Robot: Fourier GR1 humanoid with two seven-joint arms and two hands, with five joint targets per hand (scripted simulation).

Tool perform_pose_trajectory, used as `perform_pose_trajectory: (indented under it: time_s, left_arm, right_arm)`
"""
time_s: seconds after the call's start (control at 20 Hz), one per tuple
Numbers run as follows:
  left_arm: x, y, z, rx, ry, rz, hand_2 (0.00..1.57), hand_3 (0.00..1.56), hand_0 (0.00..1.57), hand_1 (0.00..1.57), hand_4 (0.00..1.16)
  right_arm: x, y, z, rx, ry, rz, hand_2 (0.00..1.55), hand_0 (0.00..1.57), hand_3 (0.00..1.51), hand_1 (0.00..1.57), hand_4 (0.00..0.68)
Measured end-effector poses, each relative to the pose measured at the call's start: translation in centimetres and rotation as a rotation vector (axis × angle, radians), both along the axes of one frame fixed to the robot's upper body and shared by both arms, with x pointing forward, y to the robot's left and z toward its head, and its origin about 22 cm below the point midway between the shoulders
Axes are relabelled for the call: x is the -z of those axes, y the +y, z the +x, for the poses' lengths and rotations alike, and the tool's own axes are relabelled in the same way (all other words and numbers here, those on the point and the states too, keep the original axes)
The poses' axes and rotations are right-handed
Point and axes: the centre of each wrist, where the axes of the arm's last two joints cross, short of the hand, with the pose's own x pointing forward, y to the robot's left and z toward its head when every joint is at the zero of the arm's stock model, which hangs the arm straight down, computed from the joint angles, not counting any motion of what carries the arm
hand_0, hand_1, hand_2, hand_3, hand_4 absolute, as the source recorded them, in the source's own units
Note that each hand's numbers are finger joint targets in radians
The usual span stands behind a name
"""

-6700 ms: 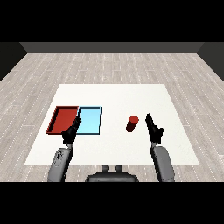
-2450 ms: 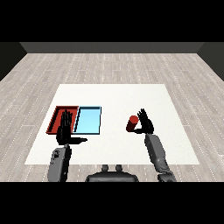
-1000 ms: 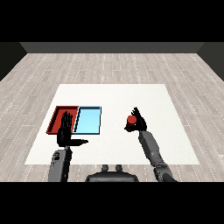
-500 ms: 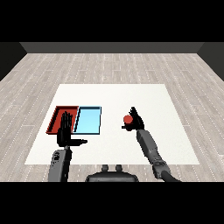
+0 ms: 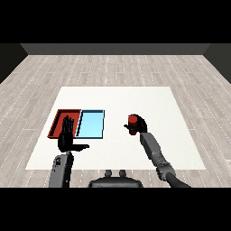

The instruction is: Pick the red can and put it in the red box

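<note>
The right hand (image 5: 139, 125) curls round the small upright red can (image 5: 132, 120); the left hand (image 5: 68, 139) is spread flat.

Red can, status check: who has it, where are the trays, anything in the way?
Right hand curled round red can. Left hand open, in front of red tray. Light blue tray lies between can and red tray.
</note>
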Motion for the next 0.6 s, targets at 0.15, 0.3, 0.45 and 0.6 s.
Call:
perform_pose_trajectory:
  time_s: [0.15,0.3,0.45,0.6]
  left_arm:
    - [-0.7,-0.3,0.1,0.002,-0.001,-0.002,0.00,0.00,0.00,0.00,0.00]
    - [-0.1,-0.3,0.1,0.004,0.001,-0.004,0.00,0.00,0.00,0.00,0.00]
    - [-0.3,-0.2,0.3,0.009,0.002,-0.008,0.00,0.00,0.00,0.00,0.00]
    - [-0.4,-0.2,0.6,0.002,0.007,-0.004,0.00,0.00,0.00,0.00,0.00]
  right_arm:
    - [0.2,0.1,-0.1,0.011,0.012,-0.050,1.47,1.54,1.42,1.54,0.575]
    - [-0.1,0.3,0.1,0.016,0.018,-0.085,1.47,1.53,1.42,1.53,0.551]
    - [0.1,0.5,-0.1,0.017,0.031,-0.118,1.47,1.53,1.41,1.53,0.546]
    - [-0.3,1.1,-0.2,0.012,0.033,-0.136,1.47,1.55,1.41,1.55,0.552]
